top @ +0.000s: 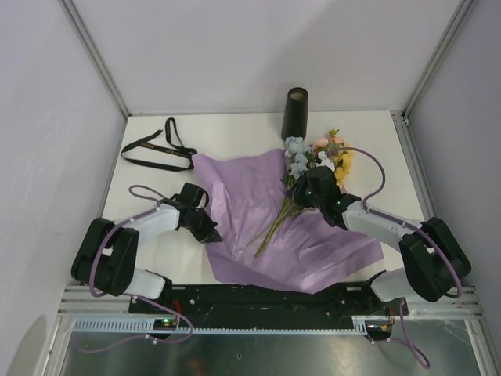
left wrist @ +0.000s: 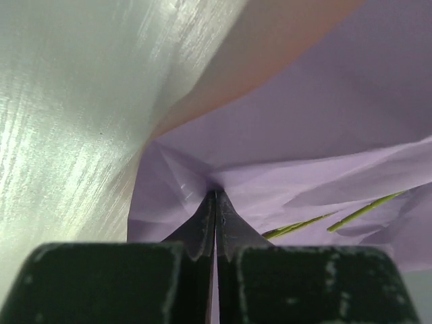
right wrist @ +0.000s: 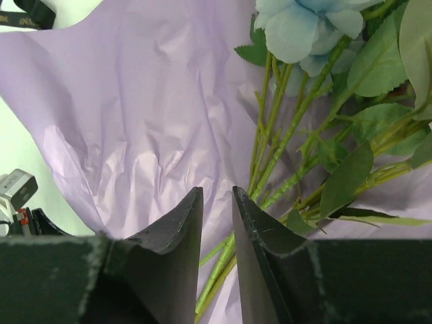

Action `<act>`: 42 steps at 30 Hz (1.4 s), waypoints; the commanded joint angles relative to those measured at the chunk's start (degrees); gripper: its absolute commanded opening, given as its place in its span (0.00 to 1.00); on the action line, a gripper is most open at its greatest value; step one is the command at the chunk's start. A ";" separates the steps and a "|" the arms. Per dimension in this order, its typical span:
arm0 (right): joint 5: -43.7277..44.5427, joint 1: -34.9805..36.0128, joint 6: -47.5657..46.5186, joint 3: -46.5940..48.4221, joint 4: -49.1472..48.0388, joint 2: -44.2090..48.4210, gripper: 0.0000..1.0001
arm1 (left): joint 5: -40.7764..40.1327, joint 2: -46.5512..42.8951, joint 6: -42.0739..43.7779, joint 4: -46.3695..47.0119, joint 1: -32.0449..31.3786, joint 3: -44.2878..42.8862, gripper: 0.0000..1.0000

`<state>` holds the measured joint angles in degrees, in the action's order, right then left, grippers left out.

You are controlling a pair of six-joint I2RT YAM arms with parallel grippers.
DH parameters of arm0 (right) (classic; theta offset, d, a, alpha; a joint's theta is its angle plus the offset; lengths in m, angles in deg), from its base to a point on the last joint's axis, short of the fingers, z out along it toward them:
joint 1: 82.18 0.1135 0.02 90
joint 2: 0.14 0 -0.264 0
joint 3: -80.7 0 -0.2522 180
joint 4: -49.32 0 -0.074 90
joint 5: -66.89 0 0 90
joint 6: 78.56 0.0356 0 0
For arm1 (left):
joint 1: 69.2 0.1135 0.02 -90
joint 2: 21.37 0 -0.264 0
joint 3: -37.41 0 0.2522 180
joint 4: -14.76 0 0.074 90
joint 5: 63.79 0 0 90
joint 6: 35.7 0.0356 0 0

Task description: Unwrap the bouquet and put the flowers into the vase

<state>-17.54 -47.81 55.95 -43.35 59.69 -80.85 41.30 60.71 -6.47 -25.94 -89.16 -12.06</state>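
Observation:
The bouquet lies unwrapped: its purple paper [top: 243, 196] is spread flat on the table with the flowers [top: 317, 157] on top, stems [top: 274, 223] pointing toward the near edge. My right gripper [top: 308, 188] is above the green stems [right wrist: 277, 135] just below the pale blue bloom [right wrist: 297, 27]. Its jaws [right wrist: 217, 190] stand narrowly apart, with stems running beneath them. My left gripper [top: 213, 233] is at the paper's left edge, its jaws [left wrist: 216, 192] pinched shut on a fold of the purple paper [left wrist: 304, 121]. The black vase [top: 295, 112] stands upright behind the flowers.
A black ribbon [top: 160, 149] lies loose at the back left of the white table [top: 235, 133]. Metal frame posts rise at the back corners. The arm bases and a black rail [top: 258, 296] sit along the near edge.

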 commanded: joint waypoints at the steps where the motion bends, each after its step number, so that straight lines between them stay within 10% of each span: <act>1: 0.73 -0.98 0.43 3.05 -3.06 -0.90 0.29 | -8.87 -4.14 2.39 -1.34 0.01 3.00 0.00; 13: 5.30 -2.57 1.89 5.46 -2.42 -4.31 0.32 | -30.26 -32.77 6.48 -10.45 0.02 -7.16 0.14; 22: 7.25 -2.28 5.05 6.22 -0.66 -6.19 0.35 | -20.09 -38.40 37.15 -10.14 0.02 -19.07 0.95; 42: 9.13 -4.26 7.99 10.69 -1.36 -15.38 0.34 | -19.40 -46.50 45.48 -7.78 -0.12 -11.85 1.00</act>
<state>-11.29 -51.57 62.93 -35.57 59.36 -94.58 24.21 15.23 36.89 -35.27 -89.30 -24.06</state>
